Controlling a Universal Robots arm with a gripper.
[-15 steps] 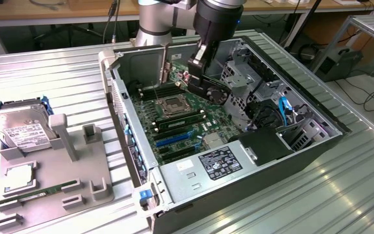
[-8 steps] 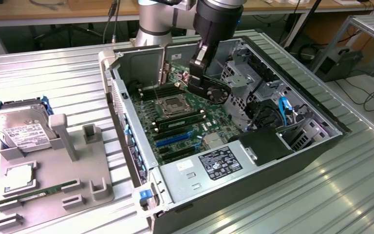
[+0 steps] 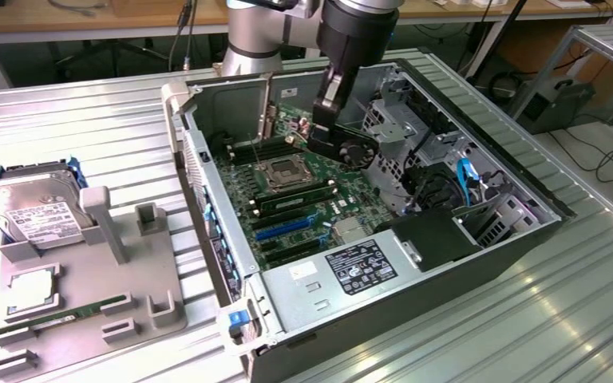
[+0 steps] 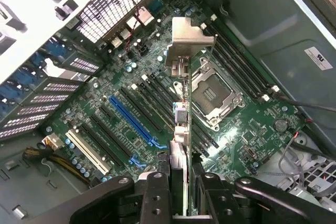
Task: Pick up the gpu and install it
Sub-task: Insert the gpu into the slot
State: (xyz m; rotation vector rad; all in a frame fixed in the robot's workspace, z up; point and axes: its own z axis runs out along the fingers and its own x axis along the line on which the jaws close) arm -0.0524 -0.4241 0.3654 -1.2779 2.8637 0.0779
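Observation:
The gpu (image 4: 181,129) is a thin card seen edge-on, with its silver bracket (image 4: 186,40) at the far end. My gripper (image 4: 181,178) is shut on it, one black finger (image 4: 155,195) on each side. The card hangs upright above the green motherboard (image 4: 252,129), over the black slots between the long blue slot (image 4: 137,121) and the CPU socket (image 4: 212,95); whether it touches the board I cannot tell. In the exterior view the gripper (image 3: 322,142) reaches down into the open PC case (image 3: 498,247), above the motherboard (image 3: 285,203) near the CPU socket (image 3: 283,171).
The case's drive cage (image 3: 402,120) and a fan (image 3: 356,152) stand close on the exterior view's right of the gripper. Rear slot covers (image 4: 58,85) line one case wall. A grey tray (image 3: 125,279) left of the case holds a hard drive (image 3: 29,207), a memory stick (image 3: 67,311) and a CPU (image 3: 32,289).

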